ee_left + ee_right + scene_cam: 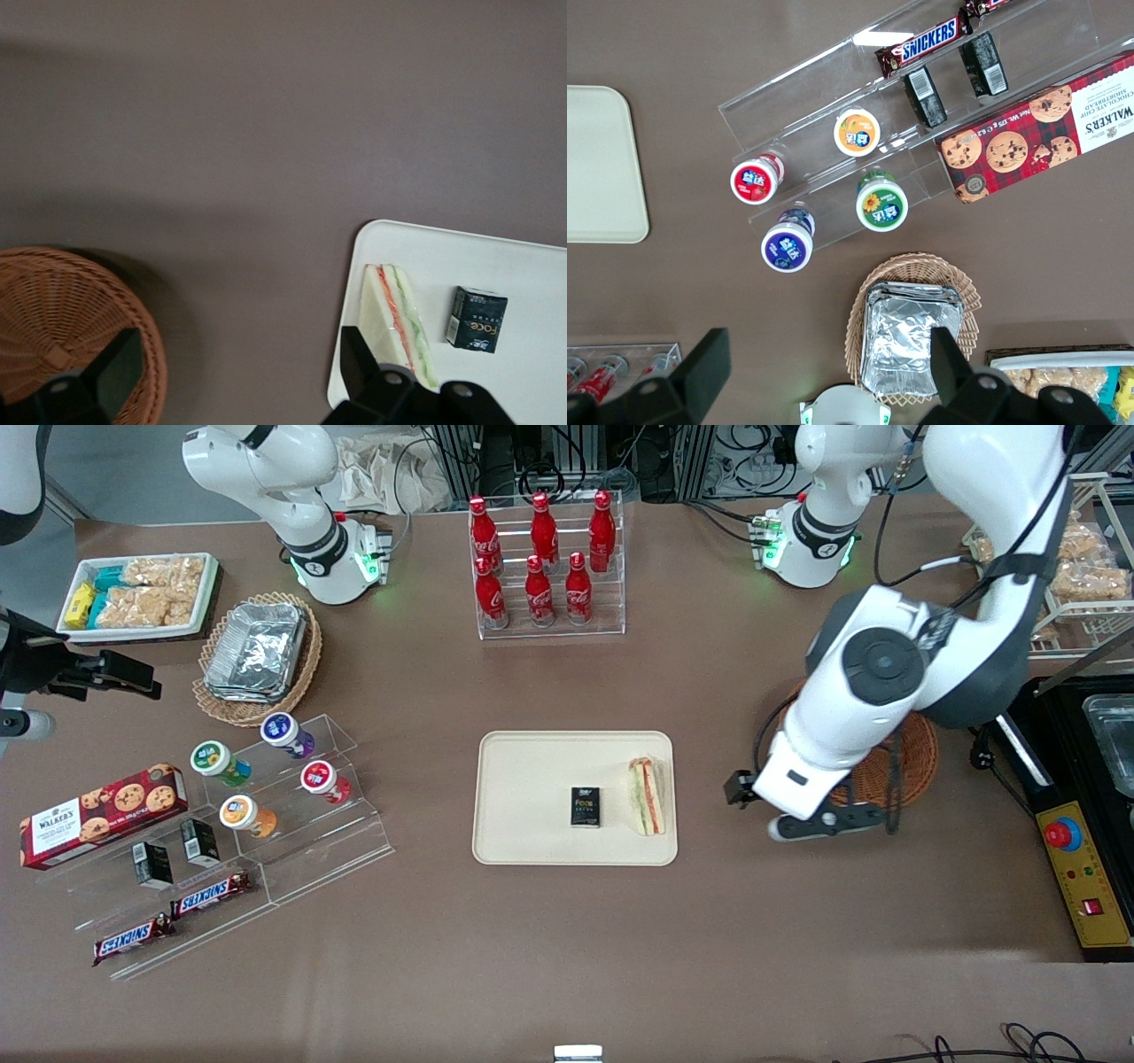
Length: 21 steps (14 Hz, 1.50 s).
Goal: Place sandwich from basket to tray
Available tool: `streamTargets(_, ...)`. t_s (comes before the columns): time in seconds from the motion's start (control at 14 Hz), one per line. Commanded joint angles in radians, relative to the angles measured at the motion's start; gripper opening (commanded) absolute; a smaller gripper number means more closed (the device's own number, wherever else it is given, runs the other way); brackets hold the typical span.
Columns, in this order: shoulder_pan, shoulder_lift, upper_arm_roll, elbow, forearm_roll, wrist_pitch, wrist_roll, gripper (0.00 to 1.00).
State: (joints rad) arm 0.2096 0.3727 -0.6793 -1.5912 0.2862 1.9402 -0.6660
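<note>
— Where's the sandwich sitting?

— On the tray, lying flat near the edge that faces the working arm's end of the table, just beside a small dark carton and apart from it. The basket is mostly hidden under the arm, and the part the wrist camera shows holds nothing.

— And the gripper?

— Spread wide, nothing between the 2 fingers. It hangs over bare table between basket and tray, clear of both.

— So what could go wrong now?

— Little, I'd say; the job looks done. The sandwich lies close to the rim, so a low sweep of the fingers over that edge could nudge it across the rim or into the carton. Clipping the basket rim could drag the basket too, I'd guess.

— Which way does it lie?

— Its long axis runs from the bottle rack side toward the front camera, about parallel to the tray's short edge. The striped filling faces up. The end nearer the camera looks narrower, though I can't call it a clear point.
</note>
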Motion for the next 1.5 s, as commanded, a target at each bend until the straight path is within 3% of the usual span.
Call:
streamTargets(0.0,0.007,-0.066,-0.008,-0.015,-0.024,-0.046,0.019,0.99)
streamTargets(0.14,0.016,-0.077,-0.005,-0.013,-0.028,-0.047,0.075,0.99)
streamTargets(0.29,0.074,-0.080,0.003,0.005,-0.094,-0.047,0.196,0.99)
streamTargets(0.36,0.053,-0.098,0.065,0.008,-0.122,-0.055,0.262,0.99)
streamTargets(0.43,-0.043,-0.106,0.202,0.026,-0.140,-0.072,0.311,0.99)
streamTargets(0.64,-0.312,-0.104,0.621,0.160,-0.310,-0.205,0.481,0.99)
streamTargets(0.79,-0.401,-0.127,0.749,0.166,-0.322,-0.213,0.511,0.99)
streamTargets(1.14,-0.404,-0.250,0.755,0.091,-0.305,-0.230,0.508,0.99)
streamTargets(1.43,-0.383,-0.278,0.756,0.072,-0.303,-0.236,0.537,0.98)
